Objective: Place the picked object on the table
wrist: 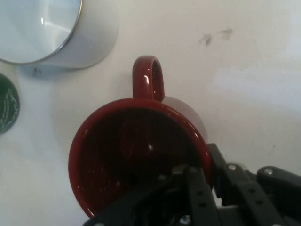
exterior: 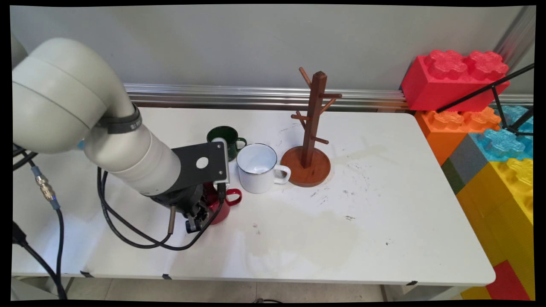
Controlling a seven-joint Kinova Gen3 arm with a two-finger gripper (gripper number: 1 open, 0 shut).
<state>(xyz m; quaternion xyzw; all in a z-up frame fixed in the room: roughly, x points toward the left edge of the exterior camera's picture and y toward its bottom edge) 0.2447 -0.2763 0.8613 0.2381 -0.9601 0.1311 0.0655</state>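
A dark red mug (wrist: 141, 150) stands on the white table (exterior: 341, 221) with its handle (wrist: 148, 77) pointing away from the hand. My gripper (wrist: 207, 172) comes down on its rim about a quarter turn from the handle. One finger is inside the mug and the other outside, closed against the wall between them. In the main view the hand (exterior: 200, 200) hides most of the red mug (exterior: 228, 200). Just beyond it are a white enamel mug (exterior: 258, 168) and a green mug (exterior: 226, 138); both also show in the hand view, white mug (wrist: 70, 33) and green mug (wrist: 7, 108).
A wooden mug tree (exterior: 309, 140) with bare pegs stands right of the white mug. Large red, orange, blue and yellow toy blocks (exterior: 490, 140) are stacked past the table's right edge. Black cables (exterior: 128, 230) hang under the arm.
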